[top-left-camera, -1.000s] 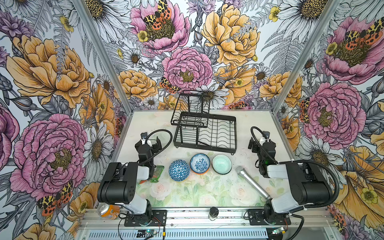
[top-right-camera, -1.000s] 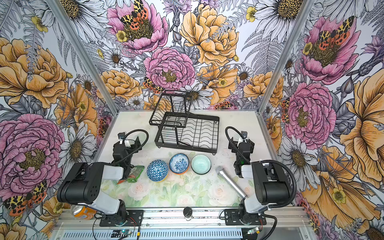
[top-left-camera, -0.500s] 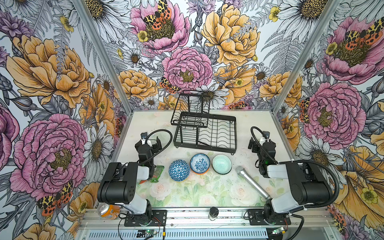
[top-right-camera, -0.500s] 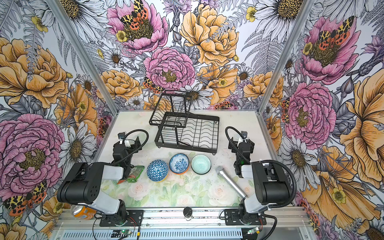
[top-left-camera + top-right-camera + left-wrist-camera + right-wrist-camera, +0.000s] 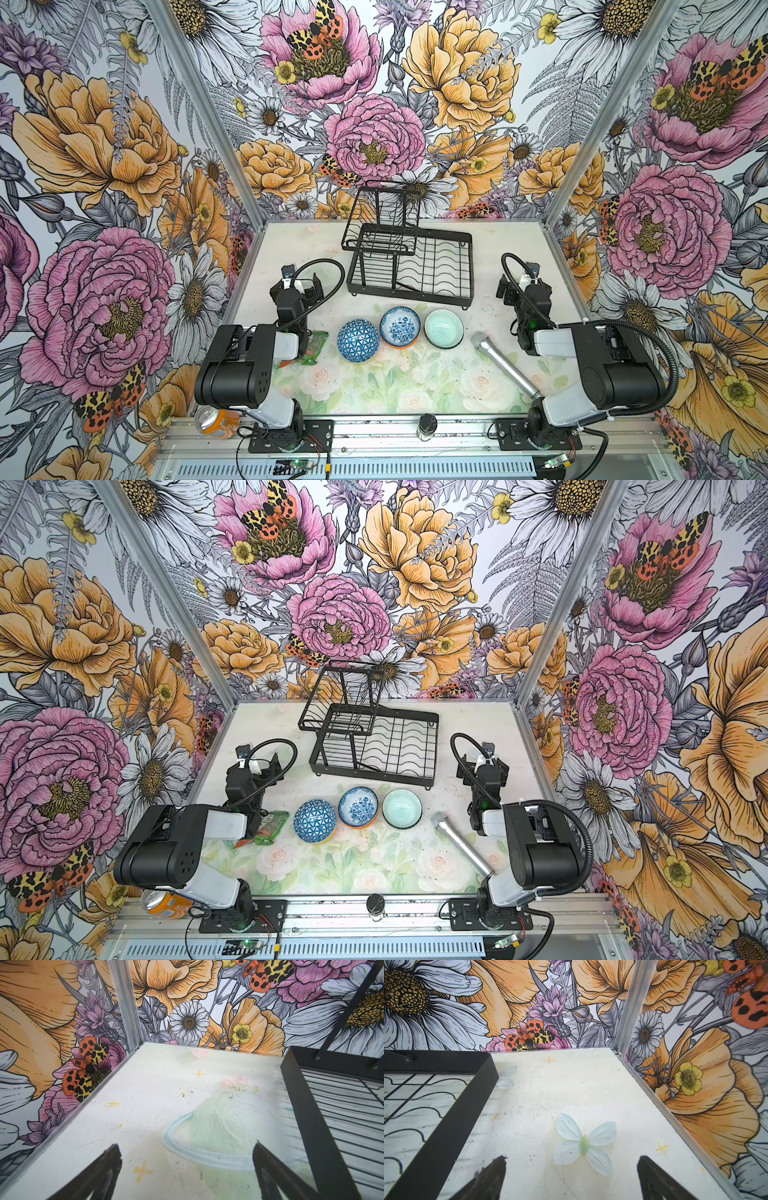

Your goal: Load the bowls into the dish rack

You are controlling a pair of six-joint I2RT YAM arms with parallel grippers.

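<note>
Three bowls stand in a row in front of the dish rack (image 5: 411, 293) (image 5: 374, 776) in both top views. A blue geometric bowl (image 5: 358, 340) (image 5: 314, 820) lies upside down. A white-and-blue floral bowl (image 5: 400, 326) (image 5: 358, 806) has an orange rim showing under it. To its right is a pale mint bowl (image 5: 444, 328) (image 5: 402, 808). My left gripper (image 5: 300, 282) (image 5: 187, 1147) is open and empty, left of the rack (image 5: 307, 1109). My right gripper (image 5: 521, 286) (image 5: 571, 1159) is open and empty, right of the rack (image 5: 452, 1118).
A silver microphone (image 5: 503, 363) lies diagonally right of the mint bowl, near the right arm. A green packet (image 5: 312, 347) sits by the left arm's wrist. An orange can (image 5: 216, 422) and a small dark jar (image 5: 427, 424) rest on the front rail.
</note>
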